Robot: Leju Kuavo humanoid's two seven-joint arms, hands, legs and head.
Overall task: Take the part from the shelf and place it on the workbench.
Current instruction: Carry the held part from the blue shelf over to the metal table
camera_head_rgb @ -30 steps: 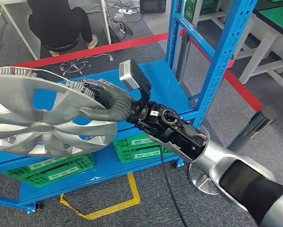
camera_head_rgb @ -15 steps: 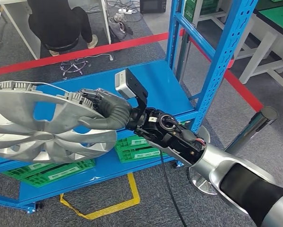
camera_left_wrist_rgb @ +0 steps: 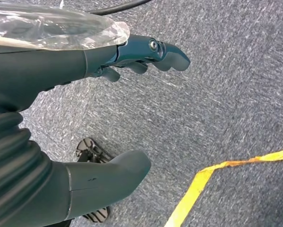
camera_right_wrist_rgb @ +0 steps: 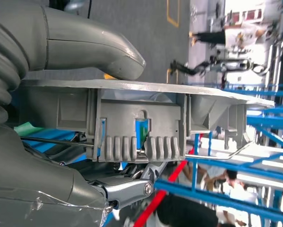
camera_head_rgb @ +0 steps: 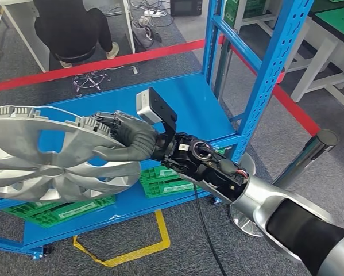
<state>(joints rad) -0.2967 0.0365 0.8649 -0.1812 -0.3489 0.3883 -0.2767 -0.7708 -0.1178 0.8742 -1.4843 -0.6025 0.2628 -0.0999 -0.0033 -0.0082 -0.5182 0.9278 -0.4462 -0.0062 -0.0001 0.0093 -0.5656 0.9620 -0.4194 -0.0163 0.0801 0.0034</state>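
Silver wheel cover (camera_head_rgb: 53, 164) gripped at its rim by the right robot hand (camera_head_rgb: 133, 138), held level above the blue shelf (camera_head_rgb: 196, 103). Likely light, thin, springy plastic: best kept pinched across the ribbed edge. Left robot hand (camera_left_wrist_rgb: 97, 113) hanging unclenched over carpet, holding nothing.

A large round silver-grey plastic wheel cover (camera_head_rgb: 53, 152) with curved spokes and open gaps between them was held nearly flat, slightly tilted, above the blue shelf board (camera_head_rgb: 196, 103). Its rim was gripped at the right edge, the thumb lying across its smooth outer face and the fingers underneath. Ribbed grey clips and a thin wire ring were seen along the rim's inner side (camera_right_wrist_rgb: 140, 127). Its left part was cut off by the picture edge.
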